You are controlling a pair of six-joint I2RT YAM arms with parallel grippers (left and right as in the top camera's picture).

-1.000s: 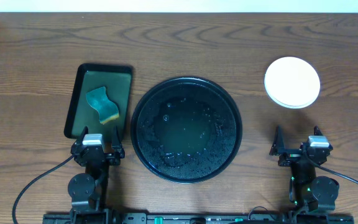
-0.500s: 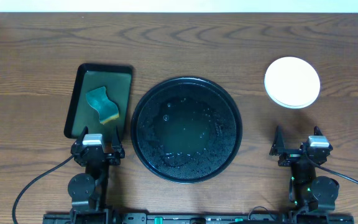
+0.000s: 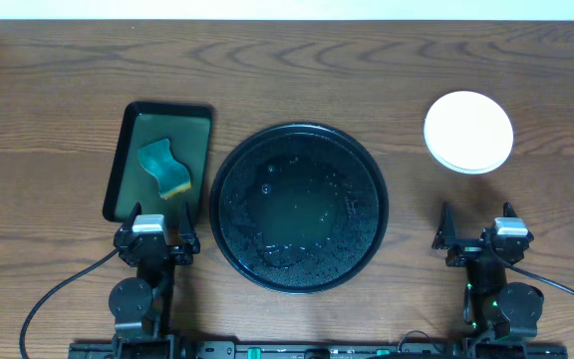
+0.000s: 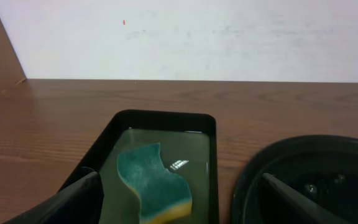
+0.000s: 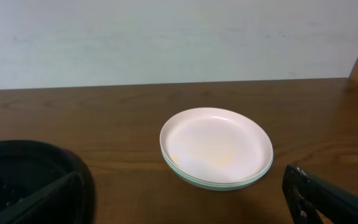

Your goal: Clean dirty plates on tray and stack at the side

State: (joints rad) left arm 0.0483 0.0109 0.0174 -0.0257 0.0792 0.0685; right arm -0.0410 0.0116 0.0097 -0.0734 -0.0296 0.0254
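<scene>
Your left pincer (image 3: 159,229) and right pincer (image 3: 476,225) stand wide open and empty, unmoved this past second.
The plates (image 3: 468,132) sit stacked to the right of the black tray (image 3: 367,165), well apart from it. The tray holds only water drops, but the top plate still has yellowish stains, so the job looks unfinished.

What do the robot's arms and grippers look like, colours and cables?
Both arms are black with round joints. The left gripper and right gripper each carry a small silver-white block and two dark, tapered fingers. A black cable loops outward from each arm.
</scene>
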